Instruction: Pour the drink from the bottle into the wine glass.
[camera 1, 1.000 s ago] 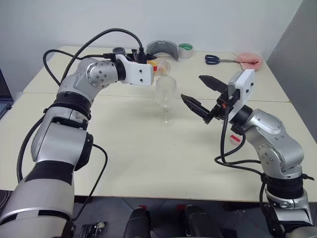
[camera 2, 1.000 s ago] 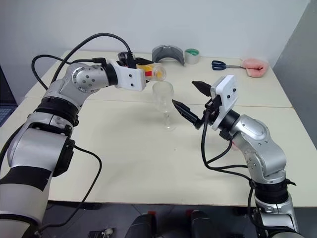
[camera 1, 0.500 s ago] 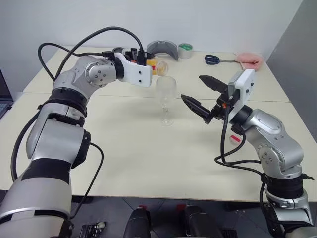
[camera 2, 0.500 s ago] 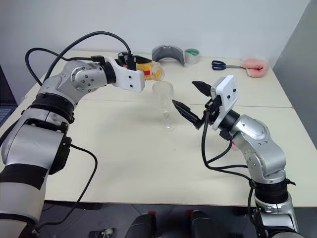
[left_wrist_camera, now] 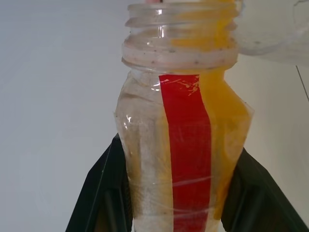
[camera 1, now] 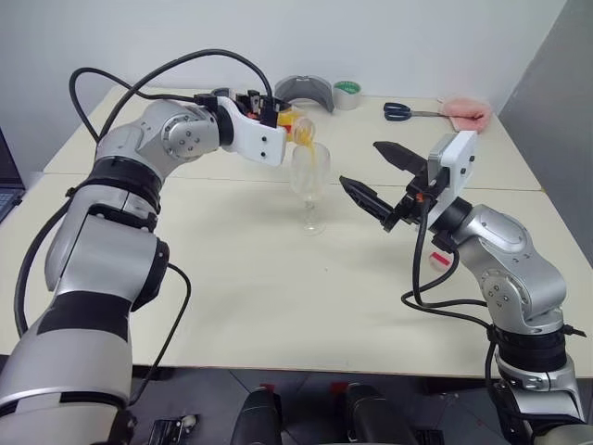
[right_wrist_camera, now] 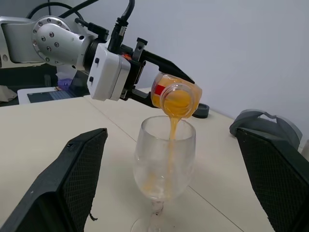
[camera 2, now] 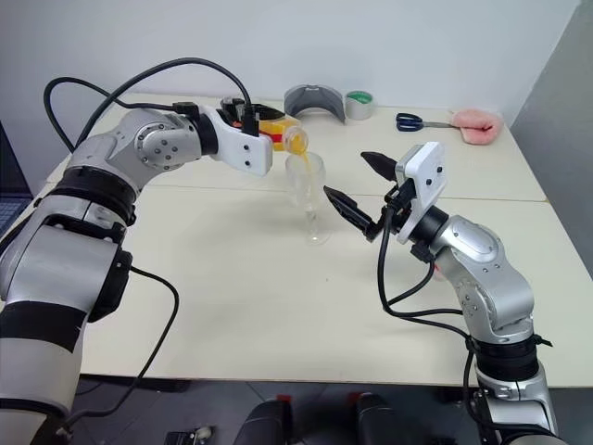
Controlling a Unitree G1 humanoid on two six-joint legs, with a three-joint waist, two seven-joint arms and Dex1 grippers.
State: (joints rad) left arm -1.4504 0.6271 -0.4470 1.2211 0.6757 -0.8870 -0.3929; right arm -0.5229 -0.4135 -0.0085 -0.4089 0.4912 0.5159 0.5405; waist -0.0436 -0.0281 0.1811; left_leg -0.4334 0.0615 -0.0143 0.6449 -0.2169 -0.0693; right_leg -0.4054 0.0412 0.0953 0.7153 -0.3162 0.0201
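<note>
While the left pincer (right_wrist_camera: 145, 72) pinches the bottle (right_wrist_camera: 175, 95) by its body, one black finger on each flat side in the left wrist view, the bottle lies tipped past level. Its long axis runs from the pincer toward the wine glass (camera 1: 310, 185), mouth lowest and pointing down at the glass rim, base back between the fingers. The red stripe (left_wrist_camera: 187, 150) runs along that axis, from the shoulder down toward the base. The mouth is uncapped.

From the open mouth the drink (right_wrist_camera: 171, 145) falls as a thin orange stream into the bowl, and a little has gathered at the bottom of the bowl. More of it still fills the lower side of the tilted bottle.

Seen from the head, the wine glass stands upright on the counter (camera 1: 278, 297) near its middle, foot flat, with the bottle just above its rim at about 11 o'clock. The right pincer (camera 1: 375, 176) hangs at about 3 o'clock from the glass, near it but apart, its two fingers spread wide and holding nothing; in the right wrist view they flank the glass on either side.

Along the far edge of the counter, at 12 to 2 o'clock from the glass, lie a grey curved holder (camera 1: 303, 91), a roll of tape (camera 1: 346, 93), blue-handled scissors (camera 1: 400, 111) and a pink cloth (camera 1: 465, 111).
</note>
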